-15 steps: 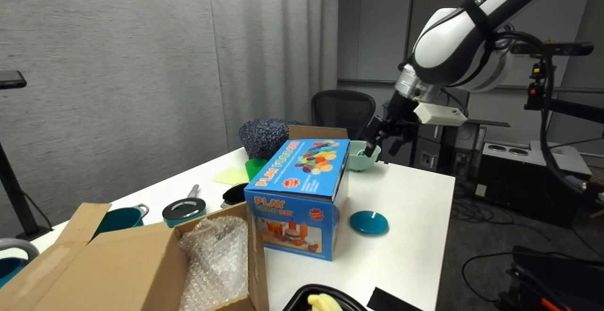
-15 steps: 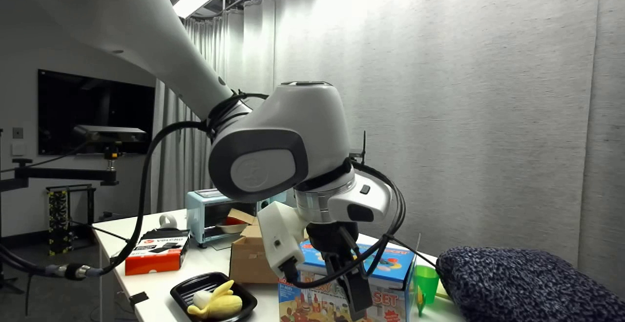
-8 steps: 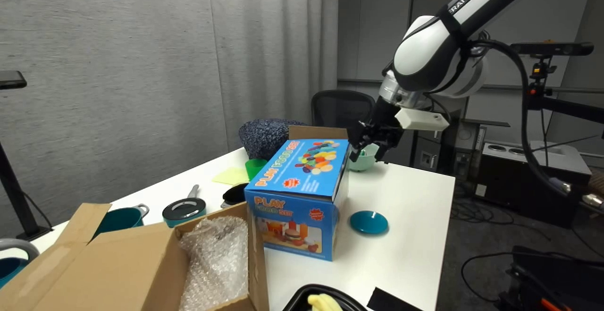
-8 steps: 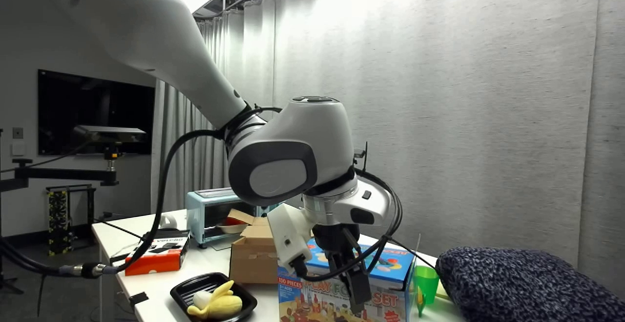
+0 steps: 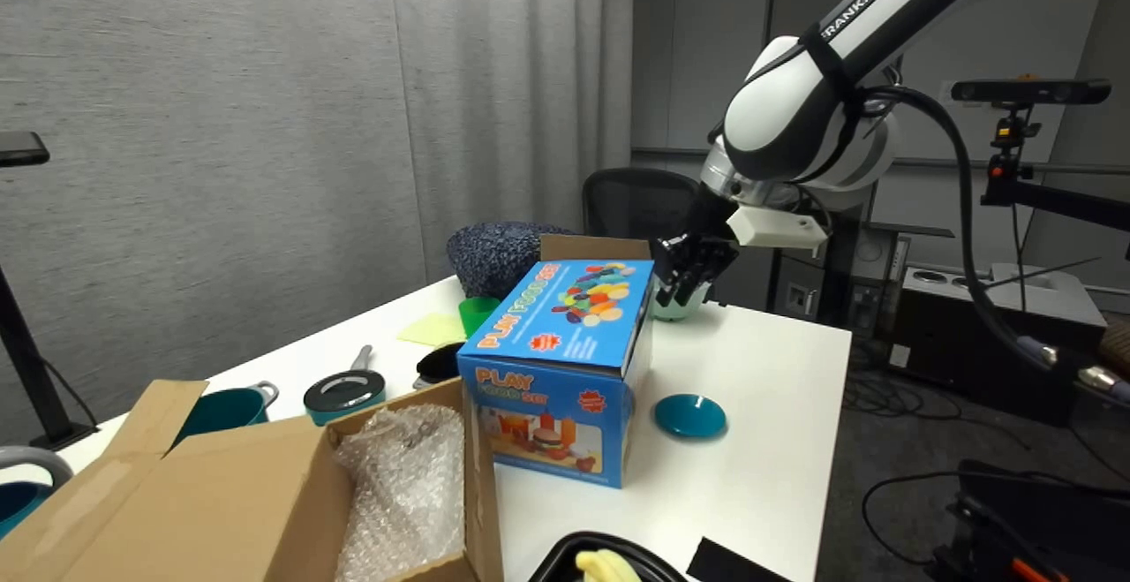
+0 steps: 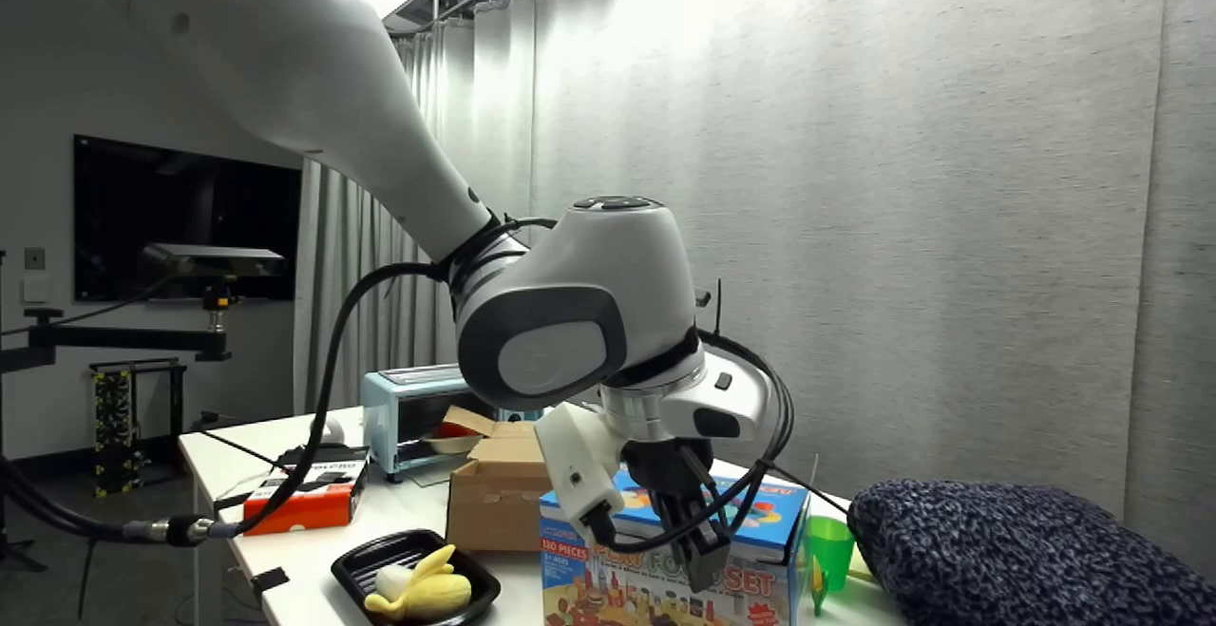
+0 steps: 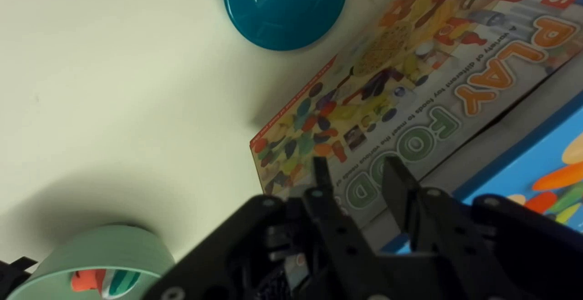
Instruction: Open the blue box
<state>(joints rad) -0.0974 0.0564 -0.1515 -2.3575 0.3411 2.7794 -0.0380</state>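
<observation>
End effector (image 7: 357,170) nearer "PLAY FOOD" box (image 5: 556,366)

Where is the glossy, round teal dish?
In an exterior view, the glossy, round teal dish lies on the white table, right of the printed blue cardboard box.

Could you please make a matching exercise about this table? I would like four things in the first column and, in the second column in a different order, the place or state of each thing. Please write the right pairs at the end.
First column:
1. Clear plastic wrap
2. Teal disc
3. Banana-shaped yellow item
4. Blue box

Second column:
A. In a black tray
B. Covered by its printed top panel
C. On the white table, beside the box
D. Inside the open brown carton

Right pairs: 1-D; 2-C; 3-A; 4-B
</observation>
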